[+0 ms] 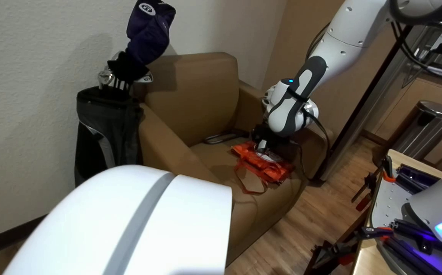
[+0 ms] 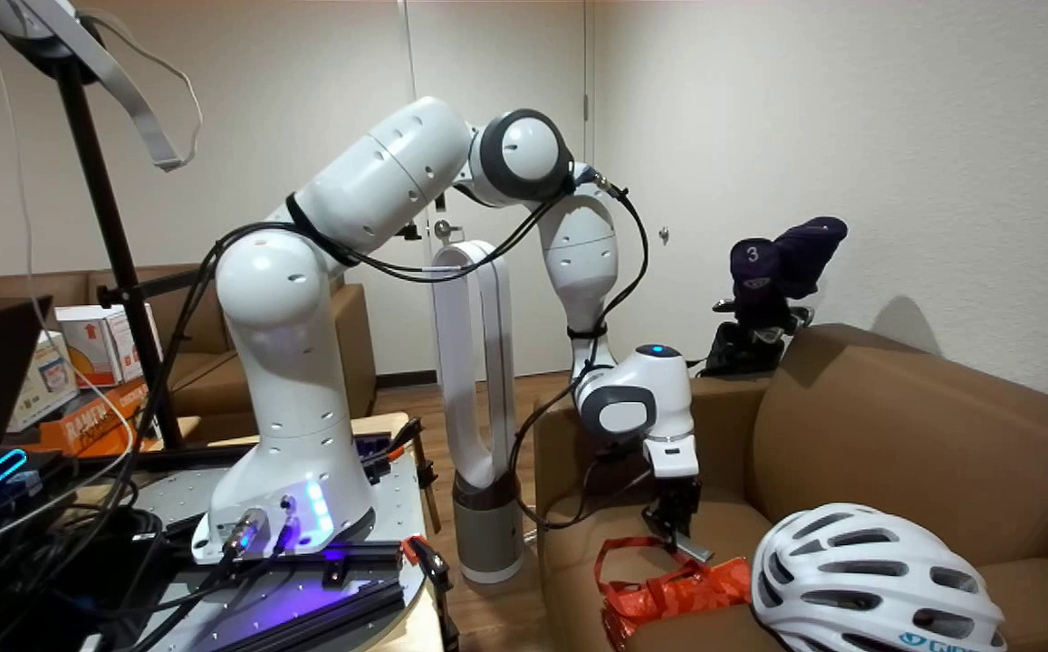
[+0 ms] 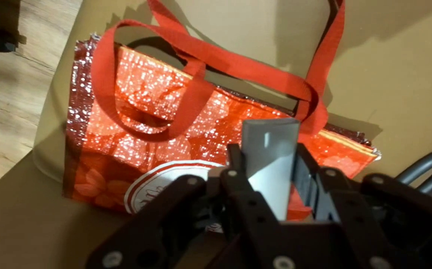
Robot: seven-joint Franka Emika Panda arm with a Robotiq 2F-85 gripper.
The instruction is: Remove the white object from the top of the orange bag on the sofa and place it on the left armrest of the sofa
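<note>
Well left of the orange bag (image 2: 668, 593), in an exterior view, sits a box (image 2: 96, 433) printed "RAMEN"; the bag lies on the sofa (image 2: 904, 453), its oval label (image 3: 163, 181) partly covered in the wrist view, the script unreadable; over the bag the gripper (image 3: 268, 149) clamps the tilted white object (image 3: 271, 140), contact with the bag unclear. Beyond the bag is a dark headcover (image 2: 754, 270) marked "3"; right of the bag, a white helmet (image 2: 872, 580) shows blue letters "GIR", cut off.
</note>
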